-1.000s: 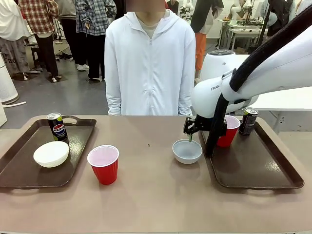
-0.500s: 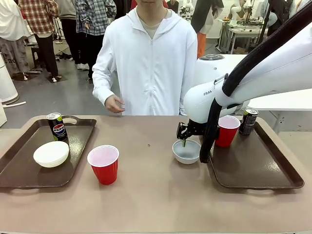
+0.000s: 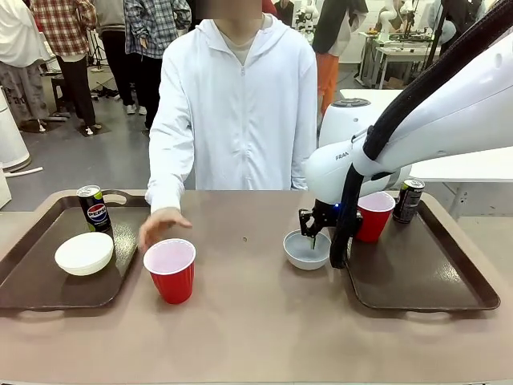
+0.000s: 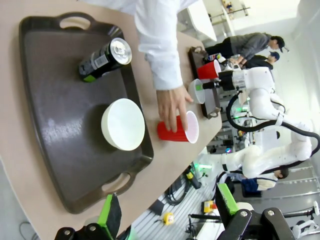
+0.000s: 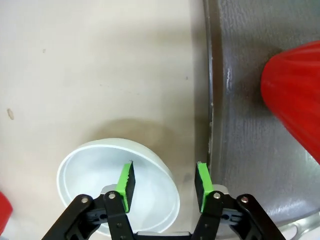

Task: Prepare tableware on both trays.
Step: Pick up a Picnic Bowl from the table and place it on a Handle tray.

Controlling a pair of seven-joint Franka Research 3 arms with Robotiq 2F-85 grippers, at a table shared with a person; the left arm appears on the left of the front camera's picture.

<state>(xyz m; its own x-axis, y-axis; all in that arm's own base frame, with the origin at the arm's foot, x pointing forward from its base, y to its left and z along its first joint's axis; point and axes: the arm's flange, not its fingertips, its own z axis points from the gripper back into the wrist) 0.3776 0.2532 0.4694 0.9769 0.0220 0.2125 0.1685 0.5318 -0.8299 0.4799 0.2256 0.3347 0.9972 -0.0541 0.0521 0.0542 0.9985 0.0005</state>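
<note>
A pale grey-blue bowl sits on the table just left of the right tray. My right gripper hangs over its right rim. In the right wrist view its jaws straddle the bowl's rim, one pad inside, the other pad outside, with a gap on each side. A red cup and a can stand on that tray. The left tray holds a white bowl and a can. A second red cup stands mid-table, the person's hand at its rim. My left gripper hangs open high, off to the side of the left tray.
The person in a white hooded jacket stands at the far edge, one arm stretched over the table. The right tray's raised rim runs close beside the grey-blue bowl. Bare tabletop lies in front of the cup and bowl.
My right gripper has come down over the grey-blue bowl's rim and its jaws have narrowed. The person's hand has reached down to the middle red cup.
</note>
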